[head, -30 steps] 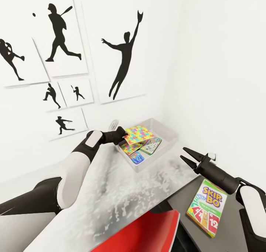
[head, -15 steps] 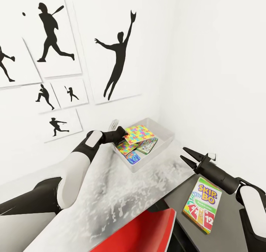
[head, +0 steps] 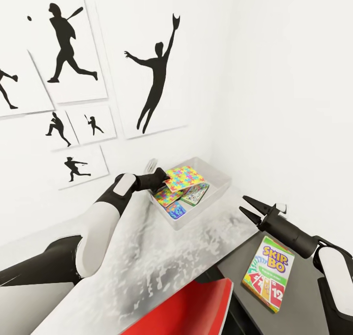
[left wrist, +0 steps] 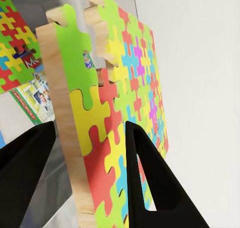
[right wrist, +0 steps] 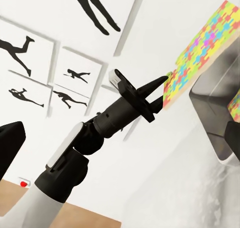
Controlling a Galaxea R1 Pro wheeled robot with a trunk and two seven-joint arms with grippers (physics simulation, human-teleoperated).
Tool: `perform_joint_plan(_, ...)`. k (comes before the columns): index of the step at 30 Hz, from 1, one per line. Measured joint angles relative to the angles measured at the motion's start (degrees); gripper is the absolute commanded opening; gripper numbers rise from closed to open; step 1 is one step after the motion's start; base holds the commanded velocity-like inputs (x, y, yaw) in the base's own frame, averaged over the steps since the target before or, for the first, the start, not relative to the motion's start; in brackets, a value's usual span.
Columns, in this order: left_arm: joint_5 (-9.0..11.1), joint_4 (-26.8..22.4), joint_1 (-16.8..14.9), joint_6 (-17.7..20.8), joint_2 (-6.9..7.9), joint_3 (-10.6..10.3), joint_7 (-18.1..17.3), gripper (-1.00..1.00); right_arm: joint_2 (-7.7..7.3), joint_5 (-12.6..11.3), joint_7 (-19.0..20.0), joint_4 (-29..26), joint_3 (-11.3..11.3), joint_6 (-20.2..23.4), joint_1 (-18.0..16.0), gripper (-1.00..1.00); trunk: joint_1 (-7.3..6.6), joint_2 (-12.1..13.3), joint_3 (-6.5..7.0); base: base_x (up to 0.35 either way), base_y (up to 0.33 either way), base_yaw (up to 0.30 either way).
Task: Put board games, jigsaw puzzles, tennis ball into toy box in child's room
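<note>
My left gripper (head: 163, 179) is shut on one edge of a square jigsaw puzzle (head: 185, 176) and holds it tilted over the far left side of the pale grey toy box (head: 219, 177). In the left wrist view the black fingers (left wrist: 150, 180) clamp the puzzle (left wrist: 117, 102). Inside the toy box lie a second jigsaw puzzle (head: 163, 196), a green-pink board game (head: 196, 193) and a small blue board game (head: 176, 210). The Skip-Bo board game (head: 268, 272) lies flat on the dark grey side unit, just below my open right gripper (head: 248, 208). The tennis ball is out of view.
The toy box stands in the far corner of the mottled table (head: 147, 261), against white walls with baseball posters (head: 152, 70). A red chair (head: 189, 308) is tucked at the table's near edge. The dark side unit (head: 304, 300) sits lower at the right.
The whole picture has shifted a little to the left, so the camera has moved. Both arms hold their poses, and the left gripper keeps the puzzle over the toy box.
</note>
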Motion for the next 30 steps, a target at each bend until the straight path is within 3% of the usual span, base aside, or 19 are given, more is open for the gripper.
perform_joint_plan(30,0.07,-0.8,0.0,-0.1,0.0,0.01,-0.01,-1.0,-0.05,0.0,0.08,-0.01,0.0,0.0,0.0,1.0,0.0,0.0,0.0,0.0,-0.051,0.0)
